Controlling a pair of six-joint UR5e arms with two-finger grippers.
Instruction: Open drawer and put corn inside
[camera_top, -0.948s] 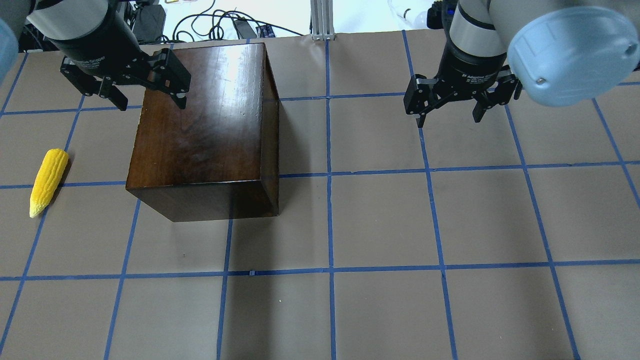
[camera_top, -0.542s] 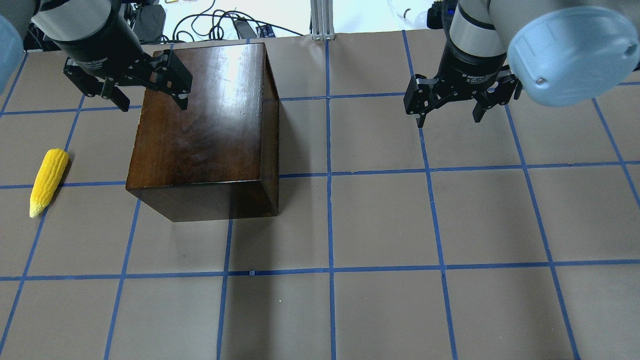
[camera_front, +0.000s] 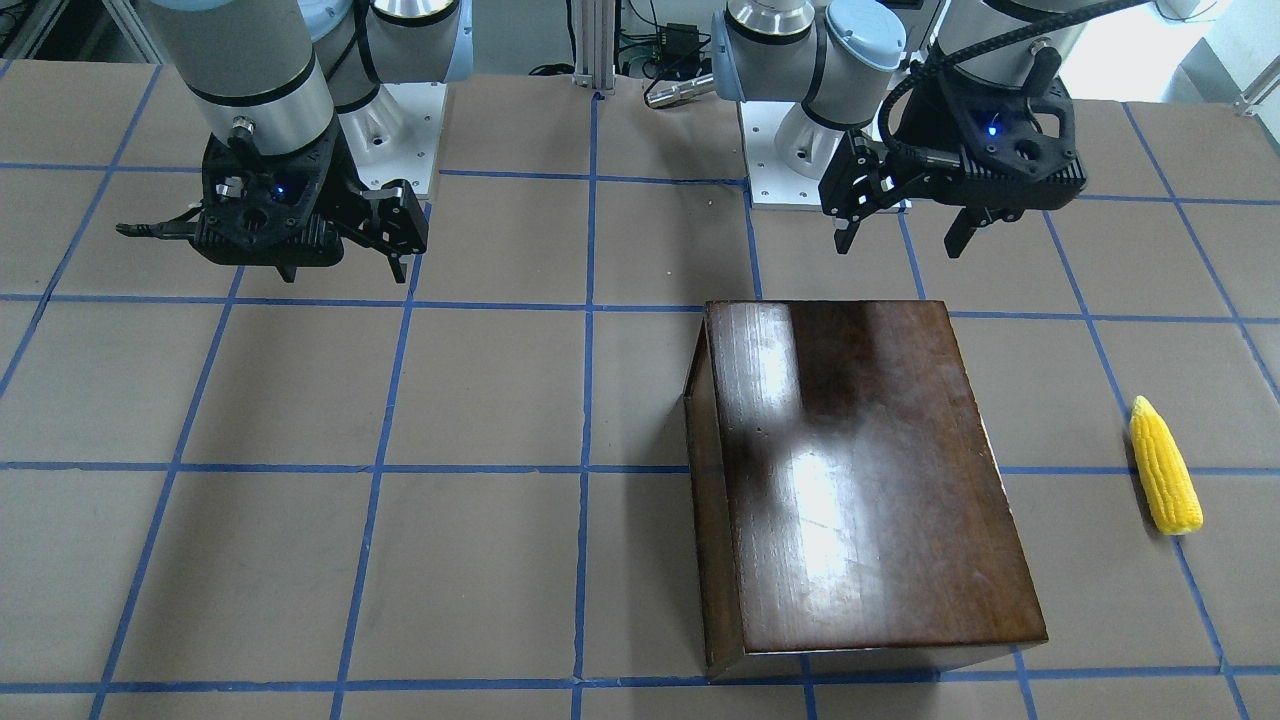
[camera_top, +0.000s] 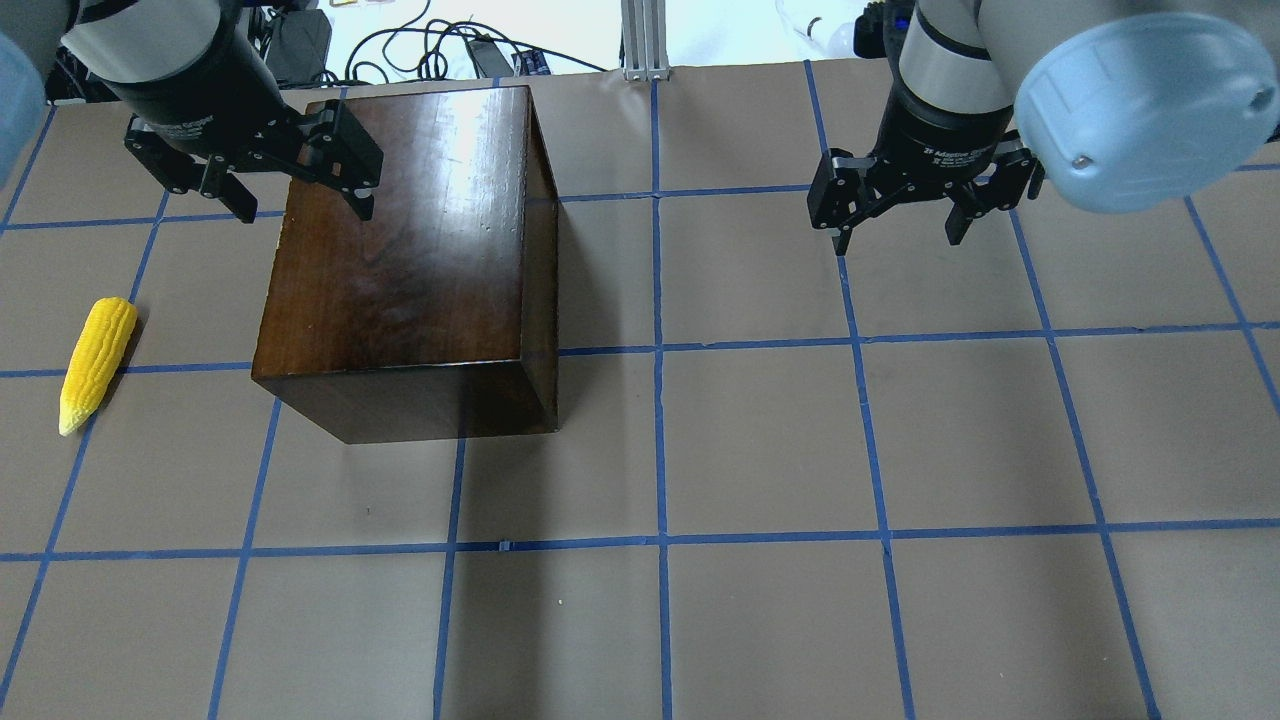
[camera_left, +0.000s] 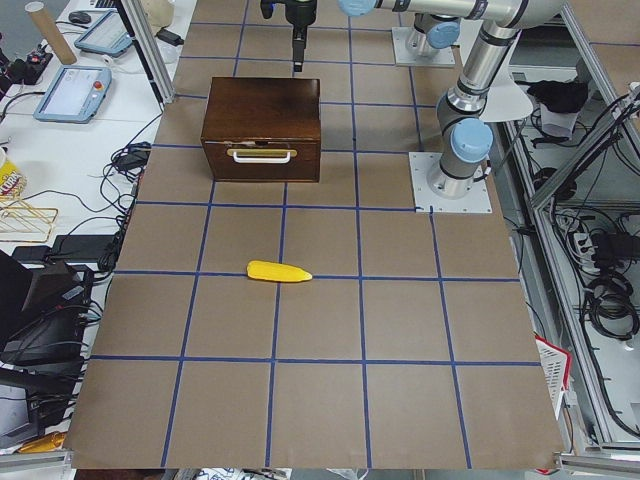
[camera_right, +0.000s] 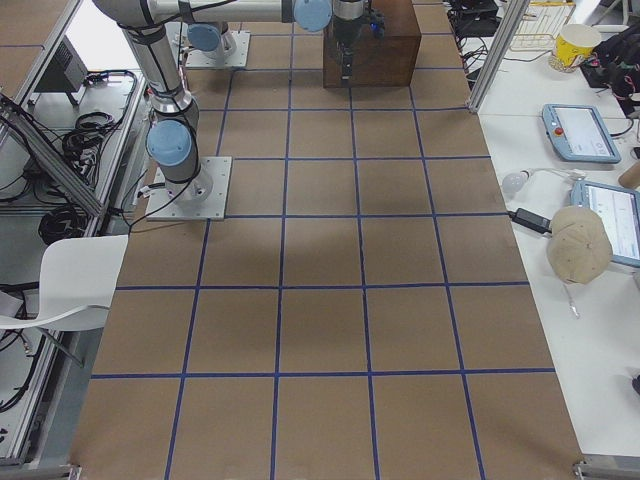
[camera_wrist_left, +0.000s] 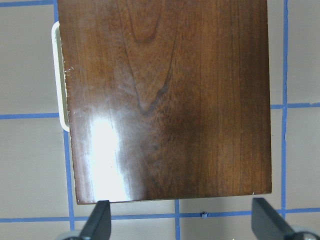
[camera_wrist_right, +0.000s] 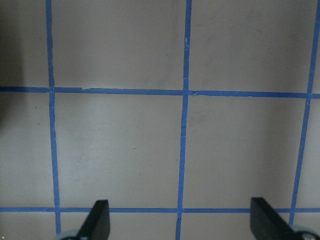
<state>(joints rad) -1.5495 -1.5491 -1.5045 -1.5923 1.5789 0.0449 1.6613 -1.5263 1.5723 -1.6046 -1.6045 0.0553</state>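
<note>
The glossy dark-brown box (camera_top: 400, 260) stands on the table's left half; it also shows in the front view (camera_front: 860, 480). Its drawer (camera_left: 262, 160) is shut, and its front with a white handle (camera_wrist_left: 57, 75) faces the table's left end. The yellow corn (camera_top: 95, 365) lies flat on the table to the left of the box, apart from it, and shows in the front view (camera_front: 1163, 478). My left gripper (camera_top: 305, 212) is open and empty, hovering over the box's front edge. My right gripper (camera_top: 897, 240) is open and empty above bare table on the right.
Brown table covering with a blue tape grid (camera_top: 660, 545). Cables and an aluminium post (camera_top: 645, 40) lie beyond the back edge. The robot bases (camera_front: 790, 170) stand at the table's front. A side table with tablets and clutter (camera_right: 580, 130) runs along the back.
My left gripper has stayed where it was. The right gripper, box and corn have not moved.
</note>
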